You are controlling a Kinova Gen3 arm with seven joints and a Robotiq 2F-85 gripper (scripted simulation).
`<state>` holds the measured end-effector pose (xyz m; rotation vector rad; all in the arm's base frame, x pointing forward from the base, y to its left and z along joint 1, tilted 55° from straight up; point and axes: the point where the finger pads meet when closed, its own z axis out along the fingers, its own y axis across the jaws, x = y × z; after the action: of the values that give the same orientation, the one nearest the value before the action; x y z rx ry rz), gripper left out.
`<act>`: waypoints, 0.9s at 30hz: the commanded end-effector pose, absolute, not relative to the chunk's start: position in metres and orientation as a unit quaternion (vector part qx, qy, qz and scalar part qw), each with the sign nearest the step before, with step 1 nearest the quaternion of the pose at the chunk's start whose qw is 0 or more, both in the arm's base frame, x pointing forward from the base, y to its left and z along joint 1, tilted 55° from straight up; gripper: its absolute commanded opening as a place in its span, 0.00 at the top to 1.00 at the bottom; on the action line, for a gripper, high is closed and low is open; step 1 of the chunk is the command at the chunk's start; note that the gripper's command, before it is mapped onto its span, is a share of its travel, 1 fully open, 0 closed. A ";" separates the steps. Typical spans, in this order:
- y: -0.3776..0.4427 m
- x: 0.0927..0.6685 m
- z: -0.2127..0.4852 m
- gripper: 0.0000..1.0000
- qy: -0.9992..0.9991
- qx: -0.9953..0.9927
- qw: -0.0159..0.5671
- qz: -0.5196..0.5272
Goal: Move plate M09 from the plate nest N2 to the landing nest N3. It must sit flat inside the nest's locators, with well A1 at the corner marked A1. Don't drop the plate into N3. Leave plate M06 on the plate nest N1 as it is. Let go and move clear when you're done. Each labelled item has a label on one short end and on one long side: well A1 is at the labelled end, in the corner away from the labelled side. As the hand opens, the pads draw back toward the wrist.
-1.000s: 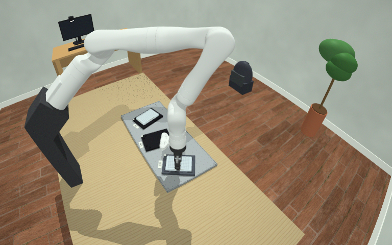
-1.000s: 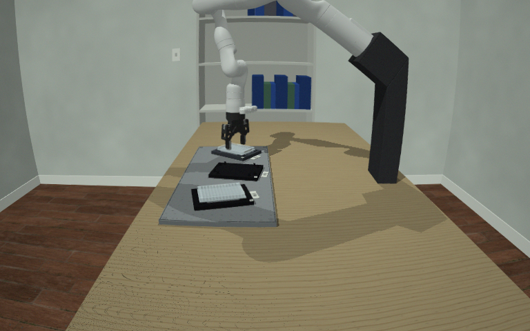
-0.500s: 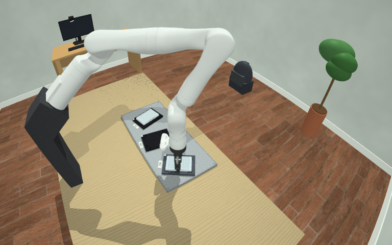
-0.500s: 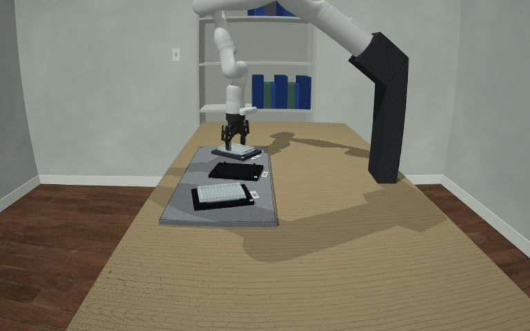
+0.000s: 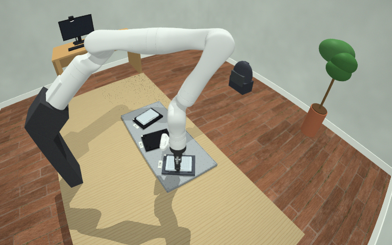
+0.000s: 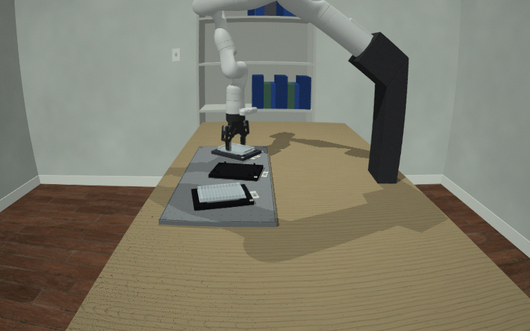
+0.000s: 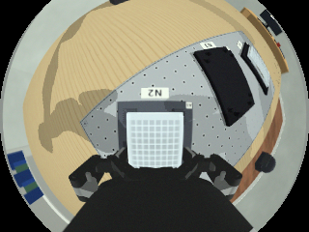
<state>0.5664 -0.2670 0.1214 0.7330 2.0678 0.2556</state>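
plate m09 [image 7: 154,138] – between open jaws

Setting is reading as an office-like room doubling as a lab bench: wood floor [image 5: 289,150], desk with monitor [image 5: 75,26], bookshelf [image 6: 201,78], potted plant [image 5: 335,77]; grey deck [image 6: 172,216] carrying plate nests is sitting on the table [image 6: 312,253].

The top view looks steeply down from high above the grey tray [image 5: 202,157], far enough off to take in the whole counter [image 5: 121,199], floor and two walls. The exterior view sits low, beyond the counter's [image 6: 312,253] end, facing along it toward the tray [image 6: 219,221] and the shelf [image 6: 312,62] behind. The wrist view looks straight down, close above the tray [image 7: 110,123]. All three share the tray.
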 end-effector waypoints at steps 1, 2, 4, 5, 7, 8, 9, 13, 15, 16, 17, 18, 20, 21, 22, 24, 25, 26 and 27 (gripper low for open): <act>-0.268 0.566 0.122 0.00 0.836 0.297 0.450 0.103; -0.268 0.566 0.122 0.00 0.836 0.297 0.450 0.103; -0.268 0.566 0.122 1.00 0.836 0.297 0.450 0.103; -0.268 0.566 0.122 1.00 0.836 0.297 0.450 0.103; -0.268 0.566 0.122 1.00 0.836 0.297 0.450 0.103; -0.268 0.566 0.122 1.00 0.836 0.297 0.450 0.103; -0.268 0.566 0.122 1.00 0.836 0.297 0.450 0.103; -0.268 0.566 0.122 1.00 0.836 0.297 0.450 0.103; -0.268 0.566 0.122 1.00 0.836 0.297 0.450 0.103; -0.268 0.566 0.122 1.00 0.836 0.297 0.450 0.103; -0.268 0.566 0.122 1.00 0.836 0.297 0.450 0.103; -0.268 0.566 0.122 1.00 0.836 0.297 0.450 0.103; -0.268 0.566 0.122 1.00 0.836 0.297 0.450 0.103; -0.268 0.566 0.122 1.00 0.836 0.297 0.450 0.103; -0.268 0.566 0.122 1.00 0.836 0.297 0.450 0.103; -0.268 0.566 0.122 1.00 0.836 0.297 0.450 0.103; -0.268 0.566 0.122 1.00 0.836 0.297 0.450 0.103; -0.268 0.566 0.122 1.00 0.836 0.297 0.450 0.103; -0.268 0.566 0.122 1.00 0.836 0.297 0.450 0.103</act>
<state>0.5648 -0.2670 0.1225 0.7326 2.0684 0.2543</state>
